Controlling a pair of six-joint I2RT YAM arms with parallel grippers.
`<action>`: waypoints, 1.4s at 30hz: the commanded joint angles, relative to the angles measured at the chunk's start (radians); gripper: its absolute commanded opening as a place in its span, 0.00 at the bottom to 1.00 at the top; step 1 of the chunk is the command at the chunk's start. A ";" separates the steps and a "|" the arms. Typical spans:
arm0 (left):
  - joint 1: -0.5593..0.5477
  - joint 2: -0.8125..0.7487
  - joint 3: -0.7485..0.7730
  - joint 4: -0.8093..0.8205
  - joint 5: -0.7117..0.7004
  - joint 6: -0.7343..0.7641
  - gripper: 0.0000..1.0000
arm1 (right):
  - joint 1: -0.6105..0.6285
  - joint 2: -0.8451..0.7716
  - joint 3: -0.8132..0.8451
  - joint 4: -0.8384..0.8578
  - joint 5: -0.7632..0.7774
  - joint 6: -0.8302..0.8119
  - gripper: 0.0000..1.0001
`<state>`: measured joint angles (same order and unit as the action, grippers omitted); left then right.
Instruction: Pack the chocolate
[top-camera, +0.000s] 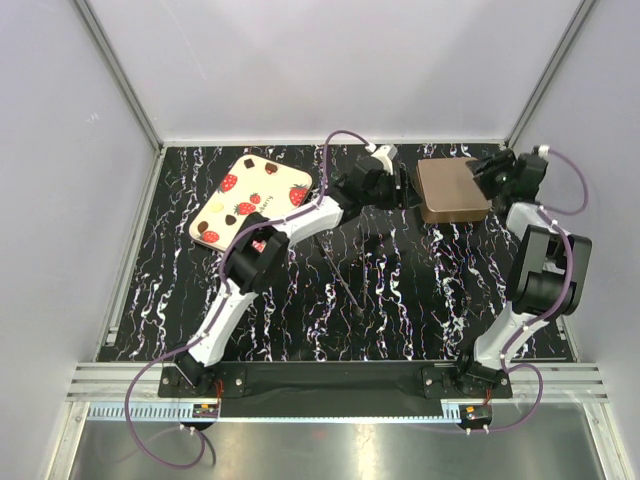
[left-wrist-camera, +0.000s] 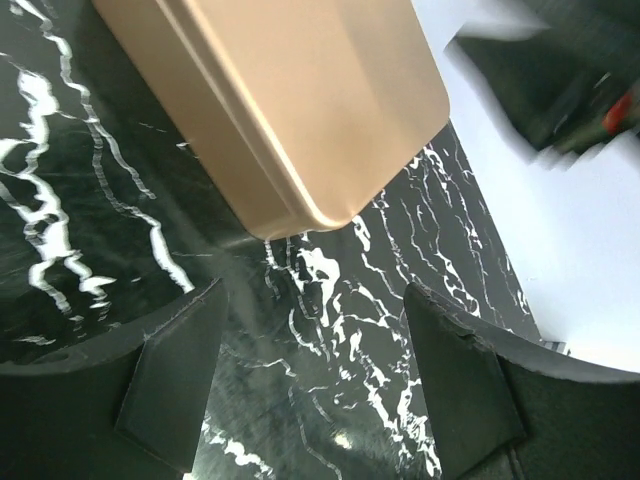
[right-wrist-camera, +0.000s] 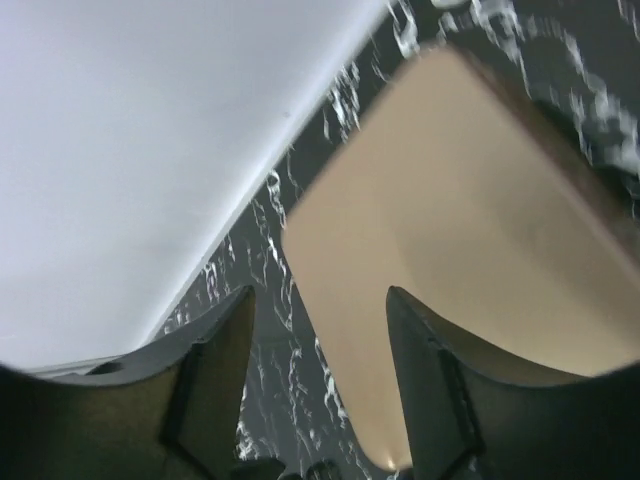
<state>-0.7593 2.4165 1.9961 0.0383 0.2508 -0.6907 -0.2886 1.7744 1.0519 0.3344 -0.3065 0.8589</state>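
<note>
No small round chocolate pieces show in any view. A brown-gold metal box (top-camera: 452, 192) with rounded corners lies closed-side up at the back right of the black marbled table. My left gripper (top-camera: 404, 187) is open and empty just off the box's left edge; in the left wrist view the box corner (left-wrist-camera: 300, 110) lies just beyond the gripper (left-wrist-camera: 312, 300). My right gripper (top-camera: 484, 175) is open at the box's far right corner. In the right wrist view the gripper (right-wrist-camera: 318, 300) straddles the box's edge (right-wrist-camera: 450, 200), one finger over the box, one over the table.
A flat cream lid (top-camera: 253, 200) printed with red strawberries and brown squares lies at the back left. Grey walls close in the back (top-camera: 330, 70) and both sides. The right arm shows blurred in the left wrist view (left-wrist-camera: 570, 90).
</note>
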 joint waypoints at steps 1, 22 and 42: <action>0.032 -0.134 -0.035 0.038 -0.014 0.040 0.77 | 0.006 0.029 0.204 -0.268 0.055 -0.220 0.65; 0.121 -0.169 -0.123 0.035 0.048 0.089 0.79 | -0.093 0.427 0.683 -0.598 -0.204 -0.609 0.68; 0.179 0.027 0.111 0.026 -0.033 0.112 0.85 | 0.043 0.655 0.950 -0.779 -0.513 -0.900 0.50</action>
<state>-0.6174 2.4012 1.9915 0.0074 0.2642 -0.6003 -0.3031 2.4046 1.9648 -0.3374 -0.7471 0.0902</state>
